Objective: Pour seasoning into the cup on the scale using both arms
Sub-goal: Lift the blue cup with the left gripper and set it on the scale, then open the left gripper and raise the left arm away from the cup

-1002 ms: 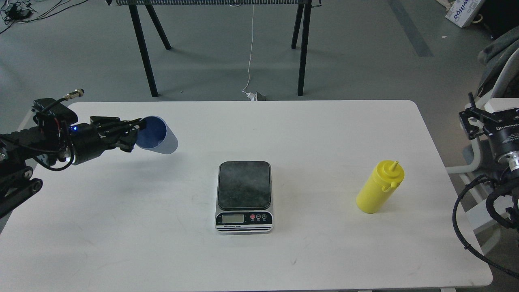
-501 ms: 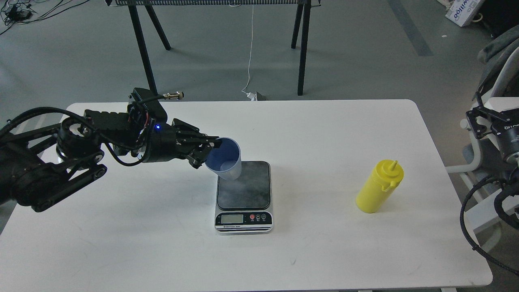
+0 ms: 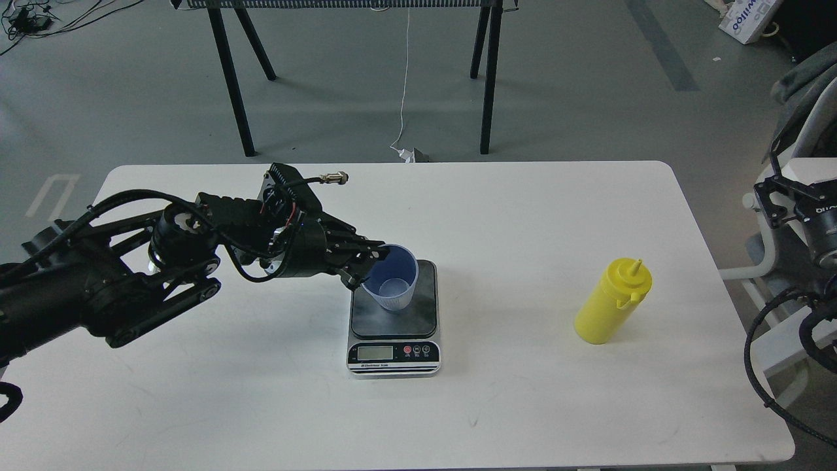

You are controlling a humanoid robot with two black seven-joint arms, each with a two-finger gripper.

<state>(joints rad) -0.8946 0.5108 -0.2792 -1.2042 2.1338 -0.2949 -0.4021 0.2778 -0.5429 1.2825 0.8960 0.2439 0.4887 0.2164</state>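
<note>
The light blue cup stands upright on or just above the dark plate of the scale, at the table's middle. My left gripper is shut on the cup's left rim, its arm reaching in from the left. The yellow seasoning bottle stands upright on the table to the right, untouched, its nozzle up. My right gripper hangs off the table's right edge, far from the bottle; its fingers are open.
The white table carries only the scale, cup and bottle. Black stand legs are on the floor behind the table. A grey chair or frame is off the right edge beside my right arm.
My left arm has carried the cup from the far left to over the scale and turned it from tilted to upright. The right gripper has drifted slightly down and right.
</note>
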